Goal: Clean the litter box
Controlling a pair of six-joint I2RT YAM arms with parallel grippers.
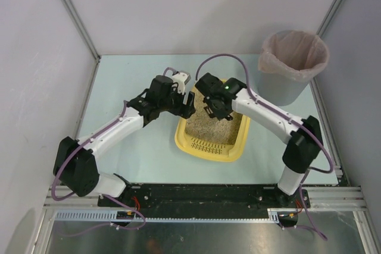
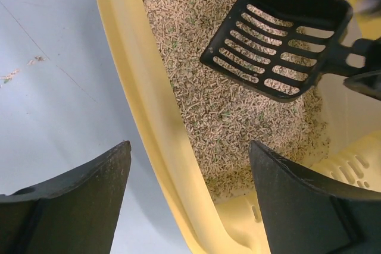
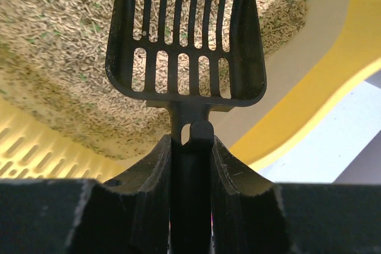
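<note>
The yellow litter box lies mid-table, holding beige litter, its slotted rim toward the arms. My left gripper is open and straddles the box's left wall; one finger is outside over the table, the other over the litter. Neither finger touches the wall. My right gripper is shut on the handle of a black slotted scoop. The scoop's head hangs just above the litter, and nothing shows in it.
A grey round bin with a pinkish bag liner stands at the table's back right, apart from the box. Pale blue tabletop surrounds the box. White walls and frame posts close in the table on three sides.
</note>
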